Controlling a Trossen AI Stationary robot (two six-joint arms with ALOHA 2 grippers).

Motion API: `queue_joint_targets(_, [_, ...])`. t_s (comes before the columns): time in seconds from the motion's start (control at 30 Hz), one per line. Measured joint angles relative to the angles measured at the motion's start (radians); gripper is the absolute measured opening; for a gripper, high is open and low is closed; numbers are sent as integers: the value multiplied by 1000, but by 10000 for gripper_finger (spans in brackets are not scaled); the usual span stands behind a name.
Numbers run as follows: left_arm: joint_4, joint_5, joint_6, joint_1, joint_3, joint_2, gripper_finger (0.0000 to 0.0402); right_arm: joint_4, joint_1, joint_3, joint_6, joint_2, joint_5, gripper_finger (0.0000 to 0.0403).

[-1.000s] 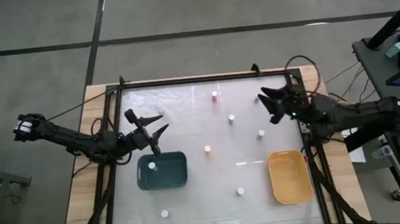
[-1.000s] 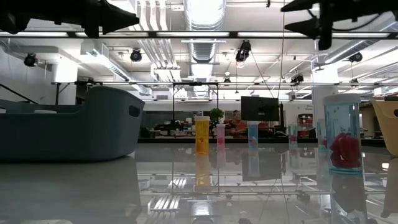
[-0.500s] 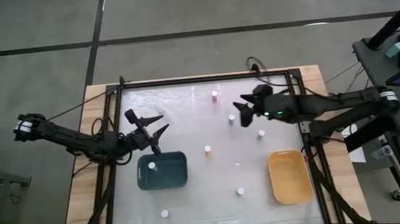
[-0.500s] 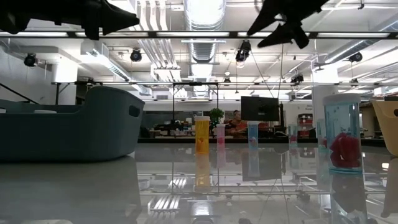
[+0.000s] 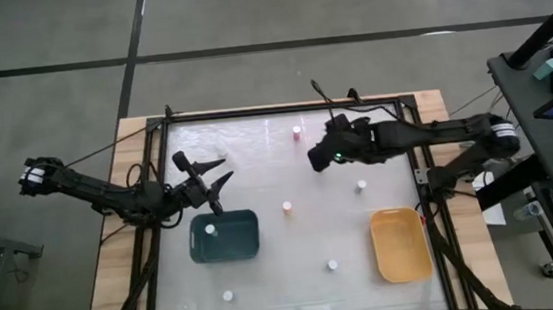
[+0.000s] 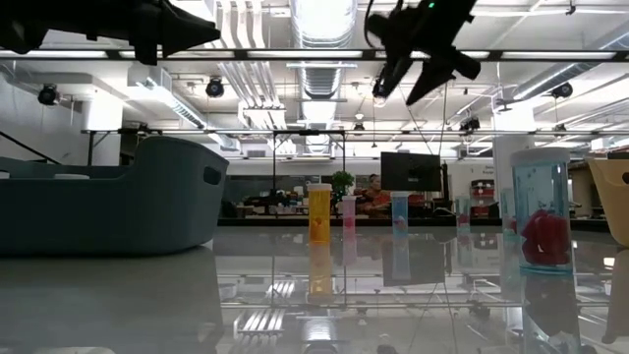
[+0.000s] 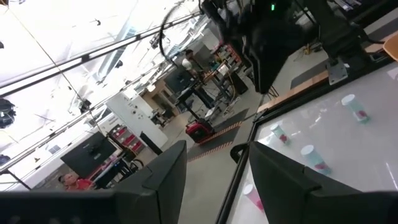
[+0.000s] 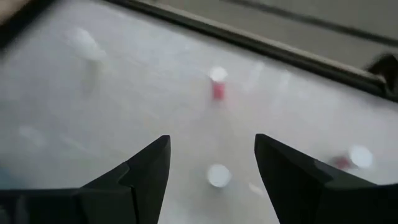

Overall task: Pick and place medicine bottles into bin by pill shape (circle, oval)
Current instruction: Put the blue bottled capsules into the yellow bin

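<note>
- A glossy white table top (image 5: 267,276) framed in black rail sits on a wooden base over a grey concrete floor; the low view looks across it into a lit workshop with ceiling ducts, monitors and a person far behind.
- The right gripper (image 5: 317,158) has swept from the table's 2 o'clock edge toward centre within the past second and now hangs, fingers spread and empty, over the small white-capped bottle (image 8: 218,175) that the high view showed at about 1 o'clock.
- The right wrist view frames that bottle between its two dark fingers, with a red-bodied white-capped bottle (image 5: 297,131) beyond it at 12 o'clock.
- That reach suggests the next pick is starting; no bottle is gripped yet.
- The left gripper (image 5: 213,174) has not moved, poised with fingers parted high above the table, beyond the 12 o'clock rim of the dark teal rounded plastic tray (image 5: 248,246) at 8 o'clock, which holds one white-capped bottle (image 5: 211,230).
- The yellow-orange rounded plastic tray (image 5: 401,245) at 4 o'clock holds nothing visible.
- Loose bottles stand apart: an orange-bodied one (image 5: 287,207) at centre, white-capped ones at 3 o'clock (image 5: 361,184), 5 o'clock (image 5: 332,265) and 7 o'clock (image 5: 228,296).
</note>
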Motion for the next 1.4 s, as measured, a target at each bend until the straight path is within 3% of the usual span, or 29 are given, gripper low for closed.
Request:
queue_joint_targets(0.23, [0,0,0,0,0,0,160,-102,-62,94,1,124,-106,242])
queue_joint_targets(0.63, [0,0,0,0,0,0,160,-105,-137,94,-20,250,-261,303])
queue_joint_targets(1.4, [0,0,1,0,0,0,160,-101,-163,94,-46,402,-328,273])
